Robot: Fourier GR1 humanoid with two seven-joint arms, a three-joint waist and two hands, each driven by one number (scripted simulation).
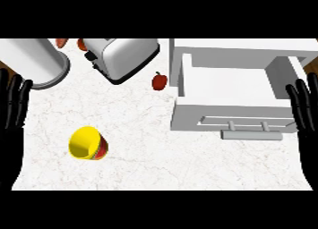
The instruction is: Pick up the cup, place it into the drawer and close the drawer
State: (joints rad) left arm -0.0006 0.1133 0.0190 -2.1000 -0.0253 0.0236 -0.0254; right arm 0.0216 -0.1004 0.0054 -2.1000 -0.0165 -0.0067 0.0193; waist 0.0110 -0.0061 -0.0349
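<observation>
Two black hands — left hand (pixel 8 112), right hand (pixel 311 112) — slender, segmented fingers.

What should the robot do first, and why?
Probably reach the left hand toward the yellow cup. The cup sits untouched on the counter, nearer that hand, which is open and holds nothing. The drawer already stands open, so grabbing comes first.

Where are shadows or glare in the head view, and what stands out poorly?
In the head view the toaster has a bright sheen and a dark shadow under its lower edge; the white drawer blends with the pale counter; the yellow cup stands out.
</observation>
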